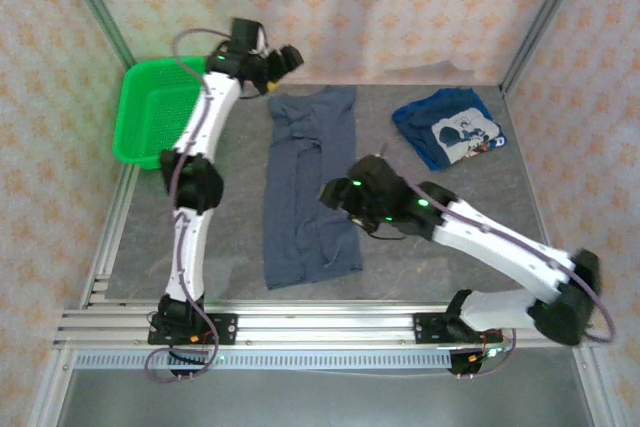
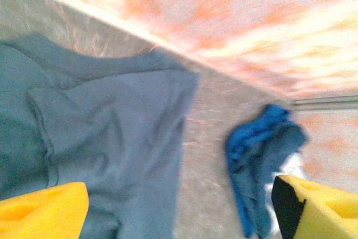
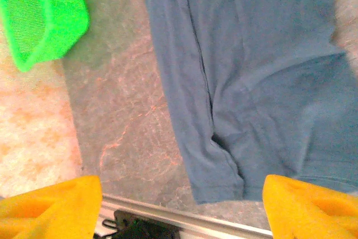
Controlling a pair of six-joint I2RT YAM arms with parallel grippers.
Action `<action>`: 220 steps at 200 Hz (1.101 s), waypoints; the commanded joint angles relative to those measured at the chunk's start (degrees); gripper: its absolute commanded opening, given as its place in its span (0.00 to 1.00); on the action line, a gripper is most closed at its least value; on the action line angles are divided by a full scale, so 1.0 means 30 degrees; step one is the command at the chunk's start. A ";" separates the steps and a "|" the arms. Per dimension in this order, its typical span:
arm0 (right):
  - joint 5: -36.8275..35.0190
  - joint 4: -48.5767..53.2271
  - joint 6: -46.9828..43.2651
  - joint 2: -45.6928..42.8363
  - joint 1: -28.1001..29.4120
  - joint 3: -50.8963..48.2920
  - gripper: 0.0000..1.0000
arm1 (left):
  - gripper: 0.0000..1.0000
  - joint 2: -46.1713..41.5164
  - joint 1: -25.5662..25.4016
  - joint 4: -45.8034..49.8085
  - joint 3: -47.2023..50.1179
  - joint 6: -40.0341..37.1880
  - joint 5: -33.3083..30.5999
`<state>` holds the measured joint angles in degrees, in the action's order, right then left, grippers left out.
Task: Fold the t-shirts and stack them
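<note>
Top external, slate-blue t-shirt [image 1: 310, 187]: long folded strip in the middle, collar far, hem near.
Printed t-shirt [image 1: 448, 127]: folded into a flat packet, far right, well apart from the strip.
Handling: soft, light and limp, so it will likely bunch; pinch the corners or hem edge through both layers.
Left gripper [image 1: 287, 59]: jaws spread, empty, above the collar end.
Right gripper [image 1: 335, 192]: jaws spread, empty, at the strip's right edge.
Green basket [image 1: 125, 122]: far left.
</note>
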<state>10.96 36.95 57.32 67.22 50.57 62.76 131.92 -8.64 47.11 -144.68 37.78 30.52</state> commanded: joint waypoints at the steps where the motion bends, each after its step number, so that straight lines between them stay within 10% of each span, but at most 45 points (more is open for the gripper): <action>1: 0.0848 0.2532 -0.2675 -0.2007 -0.1500 -0.2803 0.76 | 0.87 -0.7032 -0.0161 0.1490 0.4673 -0.1210 -0.0418; 93: 0.5551 -0.4043 -0.4703 -0.1922 -0.2617 -0.9458 0.63 | 0.75 -2.5773 -0.4140 -0.1635 3.2171 0.3427 -0.3019; 159: 0.6690 -0.7070 -0.4970 0.1565 -0.2617 -1.0401 0.58 | 0.68 -2.8884 -0.7241 -0.4741 3.9344 0.7579 -0.3721; 220: 0.6371 -0.6595 -0.5195 0.3170 -0.2620 -0.9858 0.55 | 0.63 -2.5707 -0.8436 -0.8541 4.0717 0.8711 -0.3701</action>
<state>30.72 17.06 42.74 75.66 42.92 32.12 51.83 -32.67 28.86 -23.99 60.66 21.34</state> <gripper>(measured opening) 0.559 0.640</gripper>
